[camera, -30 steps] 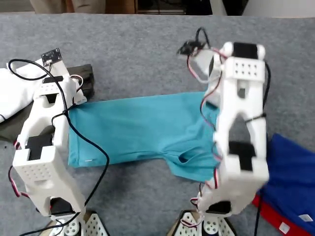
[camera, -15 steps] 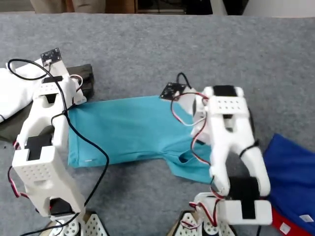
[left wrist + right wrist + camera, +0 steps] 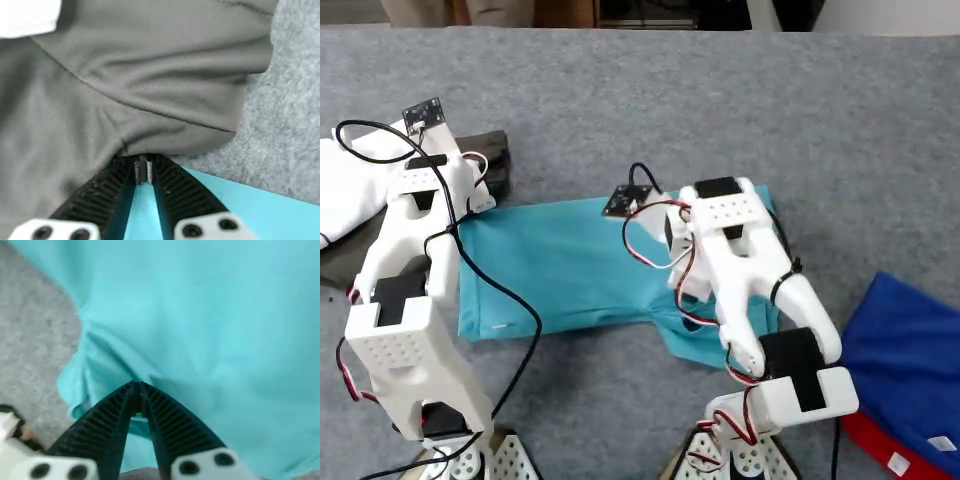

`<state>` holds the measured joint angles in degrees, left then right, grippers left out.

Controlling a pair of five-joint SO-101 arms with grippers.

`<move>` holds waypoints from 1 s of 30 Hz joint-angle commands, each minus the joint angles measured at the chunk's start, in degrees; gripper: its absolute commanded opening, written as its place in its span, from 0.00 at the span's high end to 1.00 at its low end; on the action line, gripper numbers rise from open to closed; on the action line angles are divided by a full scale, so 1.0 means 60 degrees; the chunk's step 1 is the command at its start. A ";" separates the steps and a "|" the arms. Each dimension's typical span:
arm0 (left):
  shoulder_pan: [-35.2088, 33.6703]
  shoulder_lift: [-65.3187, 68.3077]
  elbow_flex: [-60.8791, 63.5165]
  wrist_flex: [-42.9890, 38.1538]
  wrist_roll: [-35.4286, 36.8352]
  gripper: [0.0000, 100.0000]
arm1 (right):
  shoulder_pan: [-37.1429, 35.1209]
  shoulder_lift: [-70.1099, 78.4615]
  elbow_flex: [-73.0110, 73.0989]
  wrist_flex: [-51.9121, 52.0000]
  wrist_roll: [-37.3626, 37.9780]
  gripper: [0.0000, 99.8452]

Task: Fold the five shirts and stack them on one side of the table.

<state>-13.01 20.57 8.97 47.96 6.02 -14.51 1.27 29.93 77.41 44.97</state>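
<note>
Your grey felt-covered table (image 3: 620, 90) has the turquoise short-sleeved shirt (image 3: 560, 270) spread flat across its middle. A crumpled dark grey shirt (image 3: 125, 75) touches its far left corner. There your left gripper (image 3: 142, 170) sits with tips pressed together, perhaps pinching cloth. Your right gripper (image 3: 136, 390) is shut and empty over bunched turquoise fabric.

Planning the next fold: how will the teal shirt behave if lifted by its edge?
Probably floppy: the teal shirt bunches into creases at the right gripper. Likely light, since it lies thin and flat. It may drag rather than slide on the fuzzy grey table.
</note>
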 commanded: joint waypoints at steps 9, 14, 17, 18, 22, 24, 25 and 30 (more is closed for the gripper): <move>-0.0337 -0.0418 -0.0059 -0.0234 0.0015 0.98 | 0.0125 -0.0857 0.1795 0.0396 0.0234 1.00; -0.0337 -0.0418 -0.0059 -0.0234 0.0015 0.98 | 0.0051 -0.2864 0.3201 0.0513 0.0586 1.00; -0.0352 -0.0418 -0.0044 -0.0234 0.0015 0.98 | 0.0081 -0.3377 0.3949 0.0132 0.0791 0.99; -0.0352 -0.0418 -0.0044 -0.0234 0.0015 0.98 | 0.0154 -0.3392 0.4022 0.0029 0.0791 0.99; -0.0352 -0.0418 -0.0044 -0.0234 0.0015 0.98 | 0.1106 -0.3451 0.3143 0.0264 0.0850 0.99; -0.0352 -0.0418 -0.0044 -0.0234 0.0015 0.98 | 0.1707 -0.3407 0.2117 0.0630 0.1055 0.99; -0.0352 -0.0418 -0.0044 -0.0234 0.0015 0.98 | 0.1912 -0.3407 0.1604 0.0850 0.1143 0.99; -0.0352 -0.0418 -0.0029 -0.0234 0.0015 0.98 | 0.2103 -0.3377 0.0579 0.1333 0.1436 0.99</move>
<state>-13.19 20.57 9.05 47.78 6.02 -3.25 -17.45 37.05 84.35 52.35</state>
